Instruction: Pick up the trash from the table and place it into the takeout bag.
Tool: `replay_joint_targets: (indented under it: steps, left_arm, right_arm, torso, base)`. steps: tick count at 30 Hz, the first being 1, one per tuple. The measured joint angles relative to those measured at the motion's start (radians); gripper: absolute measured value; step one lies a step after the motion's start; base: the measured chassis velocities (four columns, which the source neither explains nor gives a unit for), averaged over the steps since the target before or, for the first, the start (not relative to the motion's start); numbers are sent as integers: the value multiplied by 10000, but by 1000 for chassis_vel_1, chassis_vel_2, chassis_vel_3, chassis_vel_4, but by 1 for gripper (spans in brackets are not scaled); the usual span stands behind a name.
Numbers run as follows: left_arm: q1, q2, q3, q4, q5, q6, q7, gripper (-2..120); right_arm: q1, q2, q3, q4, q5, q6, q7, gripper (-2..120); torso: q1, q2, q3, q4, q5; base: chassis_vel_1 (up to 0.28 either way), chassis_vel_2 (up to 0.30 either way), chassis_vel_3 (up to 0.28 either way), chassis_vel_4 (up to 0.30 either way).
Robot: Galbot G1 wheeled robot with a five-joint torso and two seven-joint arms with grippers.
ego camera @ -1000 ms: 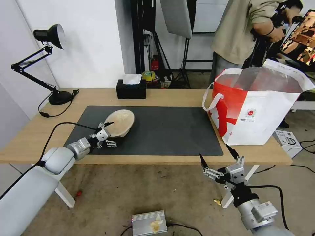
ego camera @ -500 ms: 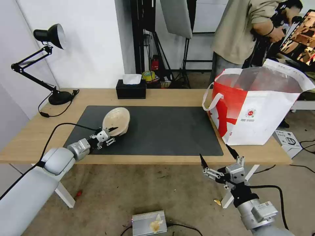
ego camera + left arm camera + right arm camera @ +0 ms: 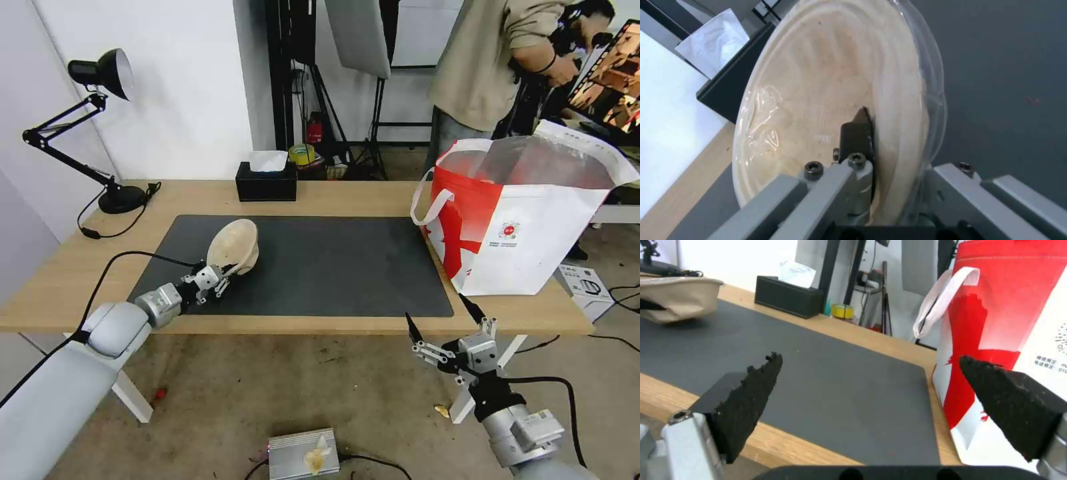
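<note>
1. I have the left gripper (image 3: 223, 275) clenched on the rim of the beige bowl (image 3: 233, 247). In the left wrist view one dark finger (image 3: 858, 133) lies against the bowl's inner face, and the wall is pinched between it and the finger behind, which the bowl hides.

2. The bowl stands only partly tipped, its open side turned toward the left arm. It is still on the dark mat (image 3: 347, 267), at its left part, or so I judge from the right wrist view, where a shadow lies under the bowl (image 3: 678, 296).

3. The takeout bag (image 3: 527, 227) stands well apart from my left fingers, at the far right end of the tabletop (image 3: 60, 280), mouth open upward.

4. The right gripper (image 3: 447, 330) hangs in front of the tabletop's front edge near the bag, fingers spread wide and grasping nothing. I would leave it parked so it stays out of the carry path.

5. To do the carry well, I would lift first, since the bag's rim looks much higher than the fingers are now. Then I would cross over the mat and come in above the opening rather than against the bag's side or its white handle (image 3: 427, 200).

6. It is a pinch on one thin rim, and I suspect the bowl could swing or slip. I would keep the wrist steady, move slowly, and release only once the bowl is inside the foil lining.
</note>
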State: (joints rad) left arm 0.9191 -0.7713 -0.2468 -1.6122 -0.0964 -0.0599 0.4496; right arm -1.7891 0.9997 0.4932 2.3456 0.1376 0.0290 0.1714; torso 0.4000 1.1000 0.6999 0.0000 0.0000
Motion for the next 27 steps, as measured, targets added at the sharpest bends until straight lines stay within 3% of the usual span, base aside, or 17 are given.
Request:
replay_joint_targets:
  steps: [11,21,27]
  left_arm:
    - [98,20,-106,-263,-110,-24,-45,1]
    - [160,408,-81,-1133,-945,-254,-565,1]
    - [-44,975,316,-1851,-1714,-420,-886,1]
  right_arm:
    - [0,0,0,0,0,0,0,100]
    - [0,-1,0,0,0,0,0,100]
    - [1,0,0,0,0,0,0,100]
  torso:
    - [0,0,1,0,-1]
    - [0,0,1,1,0]
    - [0,0,1,0,0]
  base:
    - [0,0,0,0]
    - [0,0,0,0]
    - [0,0,0,0]
